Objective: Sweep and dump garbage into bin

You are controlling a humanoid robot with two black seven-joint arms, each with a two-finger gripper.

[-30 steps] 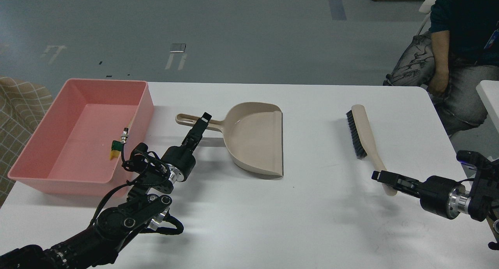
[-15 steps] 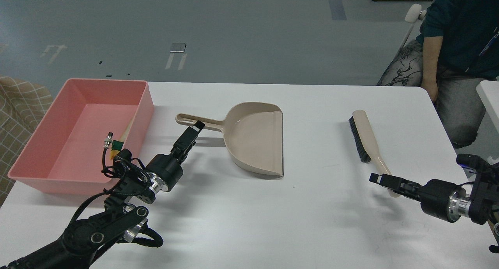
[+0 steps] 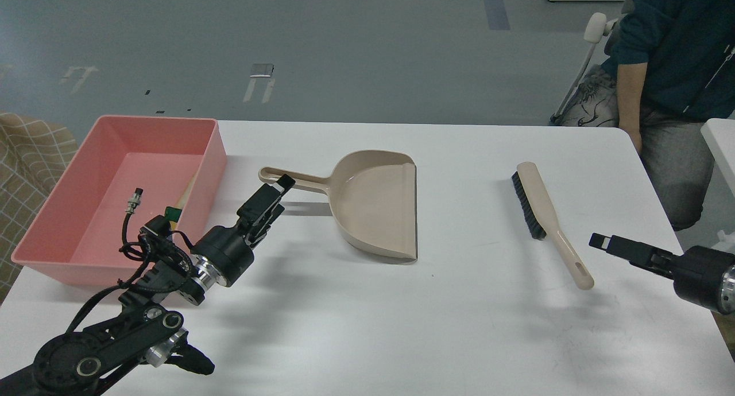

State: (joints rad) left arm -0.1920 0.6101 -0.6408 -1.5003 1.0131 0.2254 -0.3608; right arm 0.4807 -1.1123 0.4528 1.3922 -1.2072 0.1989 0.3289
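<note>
The pink bin (image 3: 213,155) stands at the table's left. Inside it, near its right wall, lies the garbage: a green and yellow chunk (image 3: 170,213) and a tan-edged strip (image 3: 187,193), partly hidden behind my left arm. The beige dustpan (image 3: 376,204) lies flat in the middle, its handle (image 3: 298,179) pointing left. My left gripper (image 3: 277,194) is open and empty, just in front of the handle's end. The brush (image 3: 542,209) lies free at the right. My right gripper (image 3: 600,242) is open and empty, to the right of the brush handle and apart from it.
A seated person (image 3: 660,86) is at the far right corner of the white table (image 3: 459,315). A second white surface (image 3: 720,138) is at the right edge. A checked cloth (image 3: 28,155) lies left of the bin.
My left arm has drawn back left and up, away from the dustpan handle. My right gripper has let go of the brush handle and pulled back to the right. The brush shifted slightly.
</note>
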